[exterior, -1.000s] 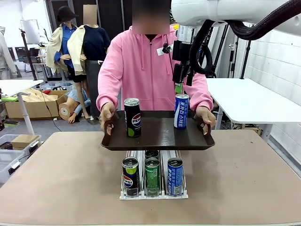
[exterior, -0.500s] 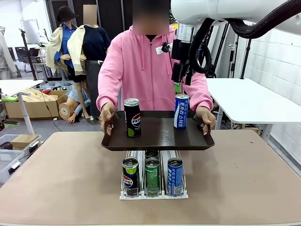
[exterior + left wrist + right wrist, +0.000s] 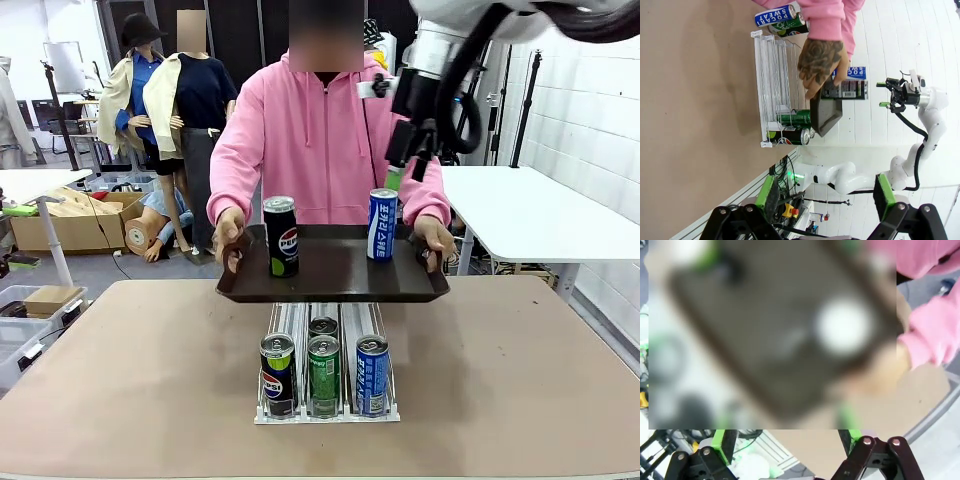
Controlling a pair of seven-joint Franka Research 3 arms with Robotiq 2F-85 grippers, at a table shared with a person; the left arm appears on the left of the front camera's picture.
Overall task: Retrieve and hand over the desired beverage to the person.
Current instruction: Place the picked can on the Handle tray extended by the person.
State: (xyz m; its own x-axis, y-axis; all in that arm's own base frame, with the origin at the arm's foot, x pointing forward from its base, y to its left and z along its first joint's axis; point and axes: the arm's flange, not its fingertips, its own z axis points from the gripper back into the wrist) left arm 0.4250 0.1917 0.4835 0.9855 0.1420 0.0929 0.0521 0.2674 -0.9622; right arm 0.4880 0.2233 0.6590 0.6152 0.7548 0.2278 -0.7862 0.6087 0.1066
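The person [image 3: 320, 140] in a pink hooded sweatshirt holds a dark tray [image 3: 333, 277] in both hands over the table's far side. On it stand a black Pepsi can [image 3: 281, 236] and a blue Pocari Sweat can [image 3: 381, 224]. My right gripper [image 3: 405, 172] hangs open just above and to the right of the blue can, holding nothing. The right wrist view is blurred, showing the tray [image 3: 780, 340] and a can top [image 3: 842, 327] below the spread right gripper [image 3: 782, 440]. My left gripper [image 3: 825, 195] is open and empty, off to the side of the tray [image 3: 827, 107].
A white wire rack [image 3: 327, 410] sits mid-table beneath the tray, with a Pepsi can [image 3: 277, 373], a green can [image 3: 323, 373] and a blue can [image 3: 371, 373] at its front. A white table [image 3: 530, 215] stands at the right. Boxes [image 3: 75, 215] lie at the back left.
My right gripper has risen and drifted right, away from the blue can's top. The person has raised the tray slightly and drawn it closer to their body.
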